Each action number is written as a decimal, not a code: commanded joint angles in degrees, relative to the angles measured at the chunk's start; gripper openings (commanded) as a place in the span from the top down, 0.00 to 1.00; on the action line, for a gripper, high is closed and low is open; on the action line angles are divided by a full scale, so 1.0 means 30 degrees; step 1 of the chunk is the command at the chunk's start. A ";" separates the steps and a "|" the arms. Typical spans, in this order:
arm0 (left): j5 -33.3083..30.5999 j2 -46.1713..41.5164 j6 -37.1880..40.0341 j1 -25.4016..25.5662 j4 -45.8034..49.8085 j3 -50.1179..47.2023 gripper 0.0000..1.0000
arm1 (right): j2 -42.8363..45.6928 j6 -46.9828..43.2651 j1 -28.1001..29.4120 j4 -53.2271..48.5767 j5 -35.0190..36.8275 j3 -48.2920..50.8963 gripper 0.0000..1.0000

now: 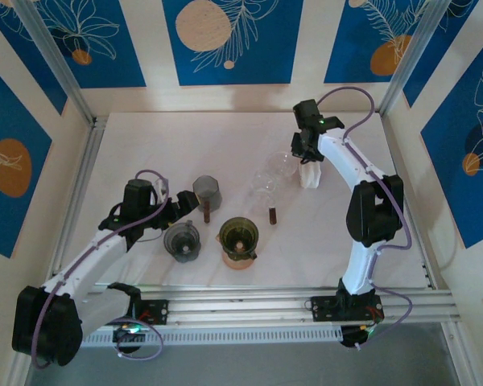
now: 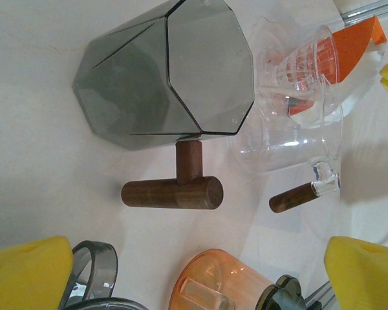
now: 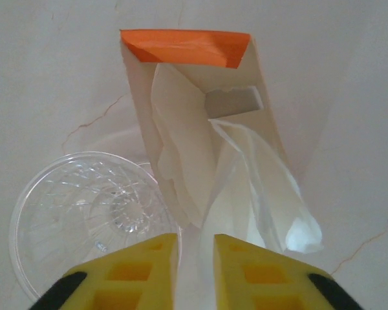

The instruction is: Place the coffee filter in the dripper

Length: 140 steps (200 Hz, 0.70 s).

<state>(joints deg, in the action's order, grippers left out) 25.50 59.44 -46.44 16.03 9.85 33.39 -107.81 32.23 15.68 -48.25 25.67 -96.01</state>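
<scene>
Right pincer (image 3: pixel 195 247) stands slightly parted at the white paper coffee filter (image 3: pixel 194 161); I cannot tell if it grips. Clear glass dripper (image 3: pixel 94 216) sits at nine o'clock.

**Robot test cell, laboratory type**

We identify this place as a purpose-built rig: aluminium profile posts (image 1: pixel 60 68) frame a white desk (image 1: pixel 185 145), and printed blue panels (image 1: pixel 225 40) with leaf motifs serve as its walls. The left arm (image 1: pixel 84 265) and the right arm (image 1: pixel 346 161) are mounted on a slotted rail (image 1: pixel 249 304) at the near edge, with purple cables (image 1: pixel 350 90) routed along them. A faceted grey dripper (image 1: pixel 207 193) and other coffee ware stand as loose props on the desk.
</scene>
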 commanded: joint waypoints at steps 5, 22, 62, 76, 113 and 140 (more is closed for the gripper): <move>0.0350 0.0116 -0.0253 0.0208 -0.0122 0.0497 0.00 | 0.0560 -0.0261 0.0254 0.0135 -0.0043 -0.0346 0.56; 0.0346 0.0051 -0.0302 0.0199 -0.0107 0.0508 0.00 | 0.1233 -0.0382 0.0388 0.0403 0.0070 -0.0246 0.53; 0.0276 -0.0005 -0.0310 0.0197 -0.0088 0.0533 0.00 | 0.1864 -0.0580 0.0197 -0.0145 0.1187 -0.0090 0.59; 0.0261 0.0046 -0.0310 0.0228 -0.0122 0.0537 0.00 | 0.1539 -0.0829 0.0076 -0.0583 0.1493 -0.0264 0.64; 0.0287 0.0232 -0.0189 0.0222 -0.0092 0.0694 0.00 | 0.0066 -0.1521 0.0073 -0.1550 0.2675 -0.1455 0.66; 0.0290 0.0310 -0.0113 0.0194 -0.0059 0.0744 0.00 | -0.0634 -0.1488 0.0045 -0.1583 0.2926 -0.2072 0.67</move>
<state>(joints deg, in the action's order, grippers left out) 25.50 59.90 -46.63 16.03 9.82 33.69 -107.72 28.64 15.99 -50.87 32.03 -99.44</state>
